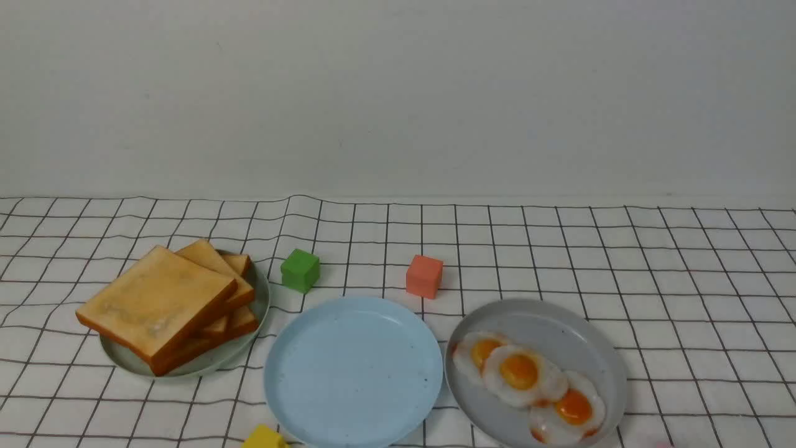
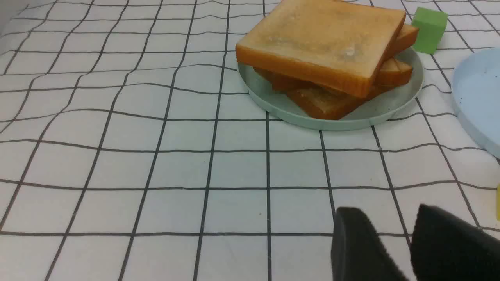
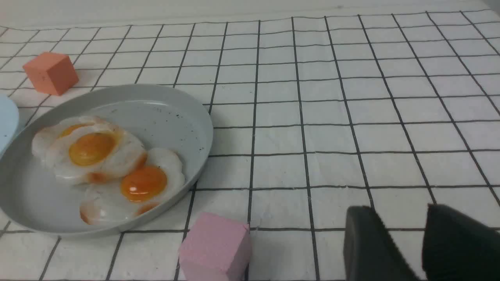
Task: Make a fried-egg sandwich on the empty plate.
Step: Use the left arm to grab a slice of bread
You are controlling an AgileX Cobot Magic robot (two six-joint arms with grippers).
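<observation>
nothing assembled yet: pale blue plate (image 1: 353, 373) bare, toast (image 1: 158, 302) stacked on green plate (image 1: 260, 308), three fried eggs (image 1: 519, 372) on grey plate (image 1: 559, 323). left gripper (image 2: 388, 214) and right gripper (image 3: 400, 212) jaws narrowly parted, empty.

three plates (image 1: 353, 373) (image 1: 547, 323) (image 1: 260, 298), four toast slices (image 1: 155, 302) (image 1: 208, 256) (image 1: 238, 262) (image 1: 239, 323), three fried eggs (image 1: 476, 354) (image 1: 519, 371) (image 1: 572, 407), four cubes (image 1: 300, 269) (image 1: 424, 275) (image 1: 264, 437) (image 3: 215, 246)

round pale blue plate (image 1: 353, 373), bare, flat, front centre

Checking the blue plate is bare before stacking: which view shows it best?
The front view: the blue plate shows almost whole and bare. The left wrist view catches only part of its rim; the right wrist view, a sliver.
</observation>
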